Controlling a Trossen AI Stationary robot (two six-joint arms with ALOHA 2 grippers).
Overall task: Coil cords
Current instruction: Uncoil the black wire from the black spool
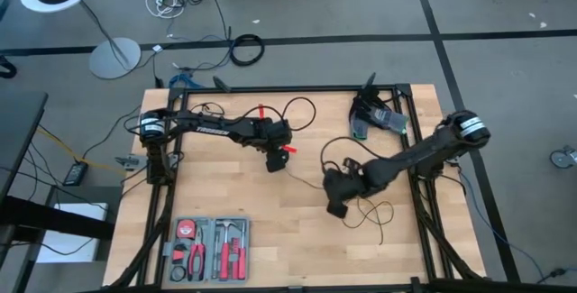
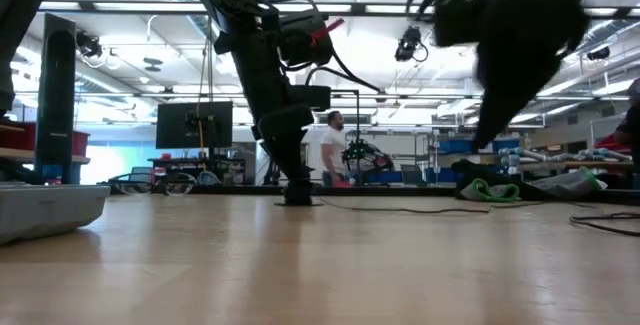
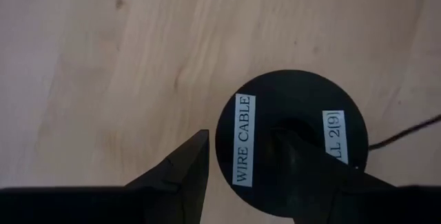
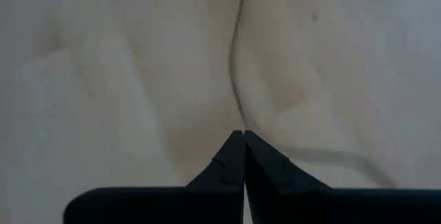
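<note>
The thin black cord (image 1: 306, 105) lies in loose loops across the middle of the table and ends at a round black puck (image 3: 293, 141) labelled "WIRE CABLE". My left gripper (image 1: 273, 158) points down at mid-table and is part open at the puck. In the low view the gripper (image 2: 298, 193) reaches down to the table top. My right gripper (image 1: 337, 205) is right of it, over more loops (image 1: 379, 212), raised above the table and shut on a strand of the cord (image 4: 238, 79). My left gripper comes from above, pointing down. One finger (image 3: 303, 172) stands on the puck's middle (image 3: 286, 131) and the other (image 3: 185, 176) outside its rim (image 3: 224, 148). The puck lies flat, its labelled face up, at the table top. My right gripper pinches a single strand of the cord (image 4: 240, 122) between its two shut fingertips. The strand runs on from the tips, slack over the table. Which stretch of the cord it is cannot be told.
A grey tray of red-handled tools (image 1: 209, 248) sits at the near left and also shows in the low view (image 2: 50, 210). A pair of black and grey gloves with green edges (image 1: 377, 117) lies at the far right. A person (image 2: 330, 147) stands in the room behind the table.
</note>
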